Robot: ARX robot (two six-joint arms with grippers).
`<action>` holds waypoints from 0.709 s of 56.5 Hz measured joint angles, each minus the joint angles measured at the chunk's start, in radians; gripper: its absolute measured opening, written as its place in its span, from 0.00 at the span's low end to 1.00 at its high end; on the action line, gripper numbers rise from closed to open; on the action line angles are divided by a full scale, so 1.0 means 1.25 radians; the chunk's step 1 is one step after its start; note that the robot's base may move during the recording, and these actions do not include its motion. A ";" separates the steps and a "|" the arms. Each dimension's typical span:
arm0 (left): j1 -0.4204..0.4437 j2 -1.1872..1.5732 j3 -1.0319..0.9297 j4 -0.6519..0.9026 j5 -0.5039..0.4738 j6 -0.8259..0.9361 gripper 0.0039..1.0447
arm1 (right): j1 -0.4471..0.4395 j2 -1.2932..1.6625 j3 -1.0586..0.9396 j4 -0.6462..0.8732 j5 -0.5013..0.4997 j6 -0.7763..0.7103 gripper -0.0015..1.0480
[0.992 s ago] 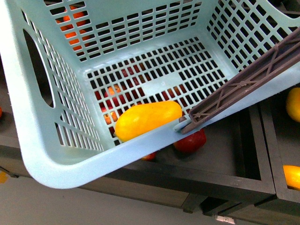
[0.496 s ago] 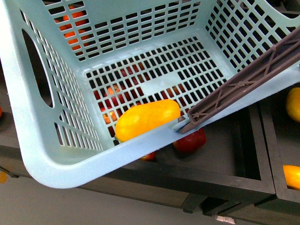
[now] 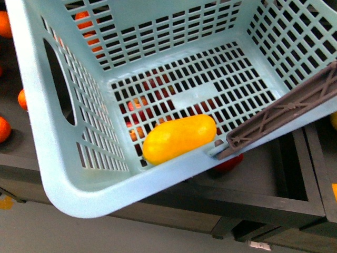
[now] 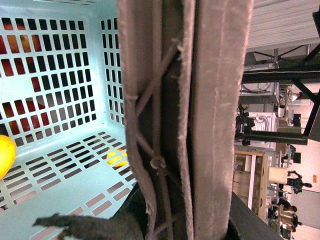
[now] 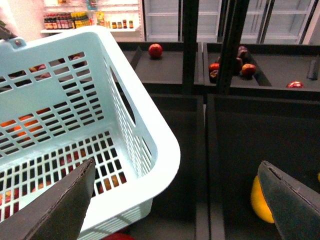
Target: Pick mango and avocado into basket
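The left tool (image 4: 170, 225) is being seen shut on the brown-grey handle (image 4: 185, 115), which is filling its wrist view. The basket (image 3: 79, 195) is therefore being judged as hanging from that grip, tilted above the dark shelf (image 3: 263, 195). The right tool (image 5: 172, 205) is being held wide apart, with nothing between its two grey pads (image 5: 55, 210), out beside the basket's rim and over a shelf bin.

One mango (image 3: 179, 138) is being carried inside the basket, lying on the slotted floor against the near wall, close to the handle's foot. No avocado is being made out in any view, so that half of the task is being judged as not yet done.

An avocado is being expected to handle as small, firm and light, its dull skin giving grip. Hold is best being taken across its widest part, and gently, since bruising is being risked. The mango is being judged heavier and slicker.

Being counted:
- one basket
- one mango inside it
- one red fruit (image 3: 229, 164) under the rim
- three oranges (image 3: 4, 129) outside at the left
- one yellow fruit (image 5: 260, 200) below the right tool
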 joint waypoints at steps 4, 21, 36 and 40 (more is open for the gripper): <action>0.000 0.000 0.000 0.000 -0.007 0.004 0.17 | 0.000 0.000 0.000 0.000 0.000 0.000 0.92; 0.009 0.000 0.000 0.000 -0.025 0.010 0.17 | 0.000 -0.001 -0.003 -0.002 -0.001 0.000 0.92; 0.009 0.000 0.001 0.000 -0.019 0.009 0.17 | 0.000 -0.002 -0.004 -0.002 -0.001 0.000 0.92; 0.009 0.000 0.001 0.000 -0.018 0.009 0.17 | 0.000 -0.001 -0.004 -0.002 -0.001 0.000 0.92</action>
